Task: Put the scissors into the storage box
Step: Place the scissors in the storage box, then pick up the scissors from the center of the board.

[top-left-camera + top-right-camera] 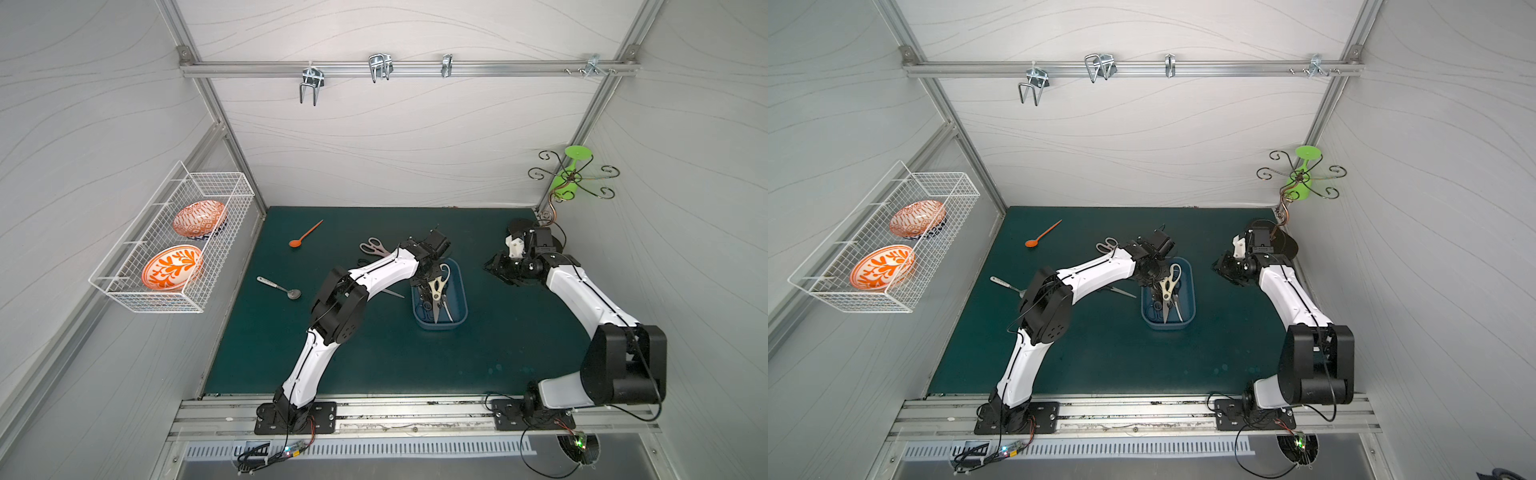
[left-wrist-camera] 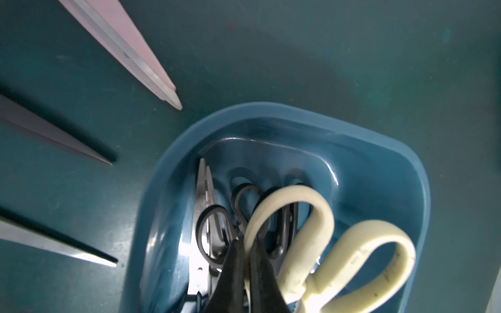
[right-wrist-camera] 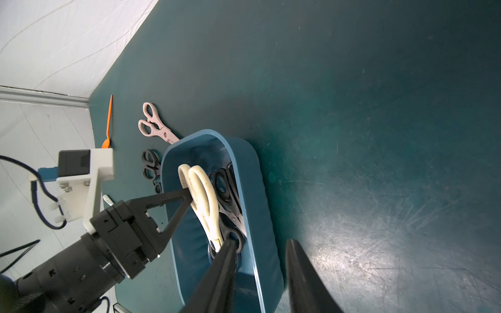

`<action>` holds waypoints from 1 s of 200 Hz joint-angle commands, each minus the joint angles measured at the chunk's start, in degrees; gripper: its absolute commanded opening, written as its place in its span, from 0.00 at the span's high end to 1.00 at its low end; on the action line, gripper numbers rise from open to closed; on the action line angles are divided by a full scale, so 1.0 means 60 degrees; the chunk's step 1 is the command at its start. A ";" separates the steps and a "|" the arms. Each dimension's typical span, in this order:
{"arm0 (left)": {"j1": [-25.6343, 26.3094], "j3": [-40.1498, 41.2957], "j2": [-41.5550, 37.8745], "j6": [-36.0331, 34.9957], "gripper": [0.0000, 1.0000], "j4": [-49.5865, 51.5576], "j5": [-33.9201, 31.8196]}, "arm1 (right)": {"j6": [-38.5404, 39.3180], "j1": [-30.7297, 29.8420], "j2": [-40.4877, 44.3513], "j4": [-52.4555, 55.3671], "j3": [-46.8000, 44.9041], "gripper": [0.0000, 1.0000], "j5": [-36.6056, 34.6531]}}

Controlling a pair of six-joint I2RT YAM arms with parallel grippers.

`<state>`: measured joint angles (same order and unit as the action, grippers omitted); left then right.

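The blue storage box [image 1: 462,301] [image 1: 1191,291] sits mid-mat. Inside lie the cream-handled scissors [image 1: 436,291] [image 2: 325,244] [image 3: 202,200] on top of black-handled scissors [image 2: 214,233] [image 3: 225,184]. My left gripper [image 1: 426,286] [image 2: 247,241] [image 3: 189,194] reaches into the box, its jaws shut on one cream handle loop. On the mat left of the box lie pink-grey shears [image 1: 374,247] [image 3: 151,124] and black-handled scissors [image 3: 149,165], partly hidden under my left arm; their blade tips [image 2: 151,70] show in the left wrist view. My right gripper [image 1: 494,266] [image 3: 261,241] hovers open and empty, right of the box.
An orange spoon [image 1: 305,235] and a metal spoon [image 1: 280,287] lie on the left part of the mat. A white wire basket [image 1: 220,199] with two orange bowls hangs on the left wall. A wire rack with a green glass [image 1: 571,174] stands at the back right corner.
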<state>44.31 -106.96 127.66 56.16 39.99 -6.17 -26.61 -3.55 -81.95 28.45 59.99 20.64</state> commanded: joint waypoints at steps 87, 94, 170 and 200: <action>0.0000 0.0091 -0.2121 -0.1532 0.55 -0.0676 -0.0678 | 0.0167 -0.0627 0.0025 0.0136 0.0450 0.65 -0.0276; -0.0053 0.0379 -0.2470 -0.1808 0.54 -0.0714 -0.0858 | 0.0229 -0.0801 -0.0044 0.0203 0.0563 0.65 -0.0393; -0.2797 0.4366 -0.4919 -0.3933 0.55 -0.0476 0.0136 | 0.0260 -0.1655 -0.0644 0.0158 0.1308 0.65 -0.0551; -0.4096 0.5645 -0.5072 -0.4037 0.57 -0.0649 0.0786 | 0.0289 -0.1722 -0.0749 0.0115 0.1369 0.64 -0.0491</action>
<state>23.92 -76.71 98.19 35.42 36.14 -5.41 -25.87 -13.34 -85.58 28.73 67.18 17.91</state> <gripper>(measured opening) 0.438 0.352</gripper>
